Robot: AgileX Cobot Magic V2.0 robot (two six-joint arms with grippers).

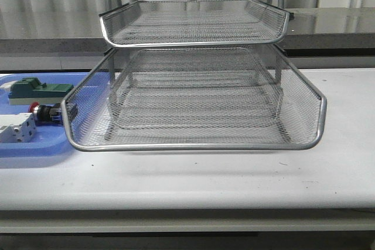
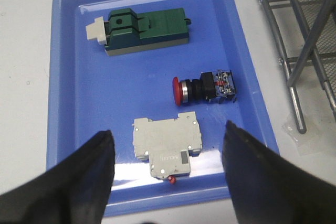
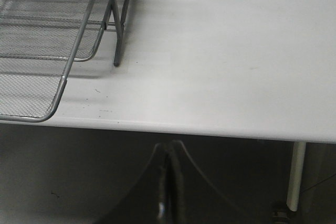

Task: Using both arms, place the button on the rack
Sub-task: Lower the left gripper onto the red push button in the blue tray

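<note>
The button (image 2: 203,87) lies on its side in the blue tray (image 2: 68,77), red head pointing to 9 o'clock in the left wrist view, between the green block (image 2: 147,27) at its 11 o'clock and the white block (image 2: 167,142) at its 7 o'clock. The left gripper (image 2: 168,174) hangs over the tray with fingers spread wide, holding nothing. The right gripper (image 3: 168,182) has its fingers pressed together, empty, beyond the table edge (image 3: 210,132). The rack (image 1: 193,115) stands on the table, just beside the tray.
</note>
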